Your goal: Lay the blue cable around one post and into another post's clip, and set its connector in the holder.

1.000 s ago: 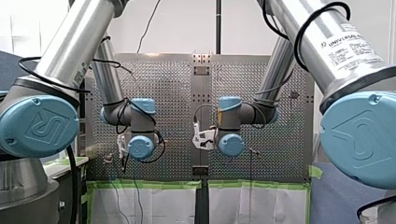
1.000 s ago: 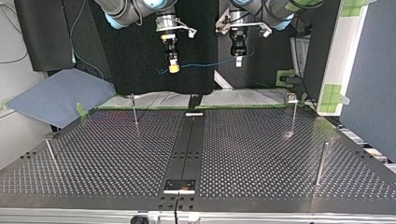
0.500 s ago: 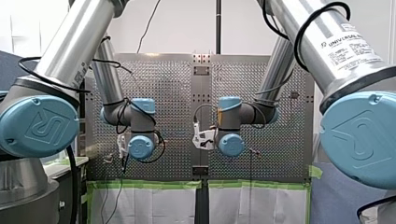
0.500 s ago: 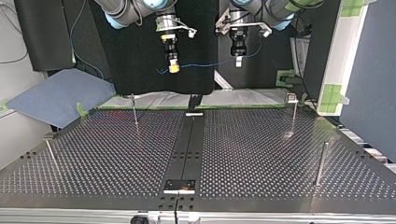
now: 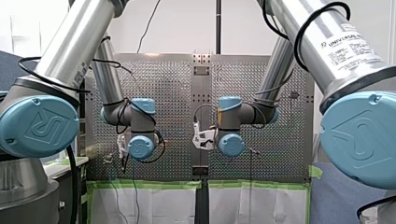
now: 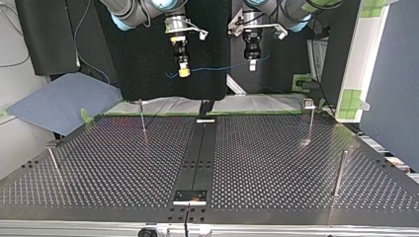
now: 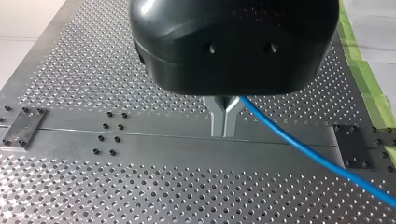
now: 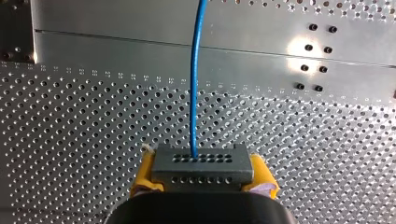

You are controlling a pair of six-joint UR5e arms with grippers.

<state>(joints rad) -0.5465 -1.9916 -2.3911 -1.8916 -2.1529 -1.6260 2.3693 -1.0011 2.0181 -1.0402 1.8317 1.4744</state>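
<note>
Two grippers, one item, both held high above the perforated table.

Item: blue cable, strung in the air between the grippers. It is thin, light and limp. Judged likely to sag wherever unsupported, so best gripped close to the stretch being laid.

Fitting: connector, a small rigid grey block and the one firm handle.

Right gripper: yellow pads clamped on the connector's sides.

Left gripper: metal fingers pinched together on the cable further along.

Post and its fellows: well apart from the cable.

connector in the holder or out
Out: the grey perforated connector on the blue cable is clamped between the yellow pads of my right gripper, above the perforated table.
</note>
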